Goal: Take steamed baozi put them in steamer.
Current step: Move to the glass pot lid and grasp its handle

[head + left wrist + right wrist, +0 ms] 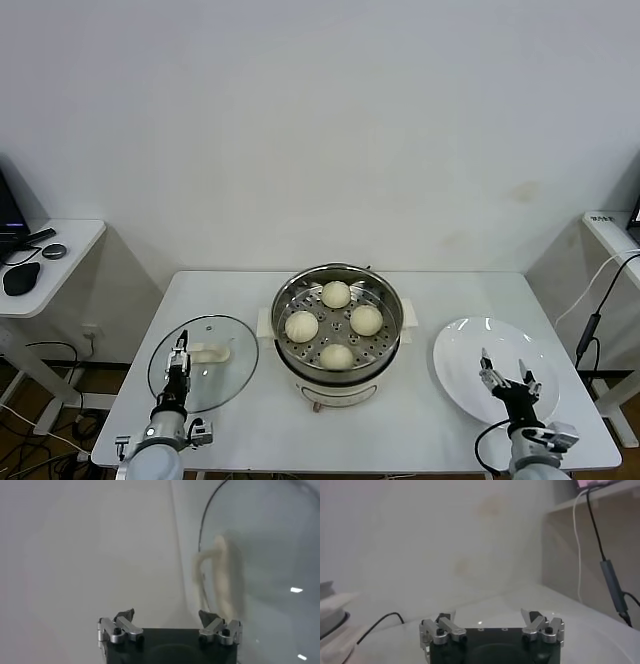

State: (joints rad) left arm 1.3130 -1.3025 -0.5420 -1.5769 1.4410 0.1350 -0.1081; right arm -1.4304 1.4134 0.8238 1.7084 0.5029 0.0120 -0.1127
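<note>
left tool [180, 358]: seen at the near-left edge of the surface [420, 420], fingers spread apart, nothing gripped. it is positioned over the near part of the glass lid [203, 375], which lies flat on the surface w/ its white handle [210, 352] just to the right of the tool. in the left wrist view the lid's rim and handle [220, 575] are seen ahead of the spread fingertips [126, 615].

right tool [508, 378]: seen at the near-right, fingers likewise spread, nothing gripped. it is held above the near part of the white plate [470, 350]; no item is seen on the plate.

steamer [338, 335]: located at the centre of the surface, between lid and plate, lid off. four steamed baozi [336, 294] are seen inside on the perforated tray, arranged approx. in a diamond, set apart from each other. both tools are well apart from the steamer.
</note>
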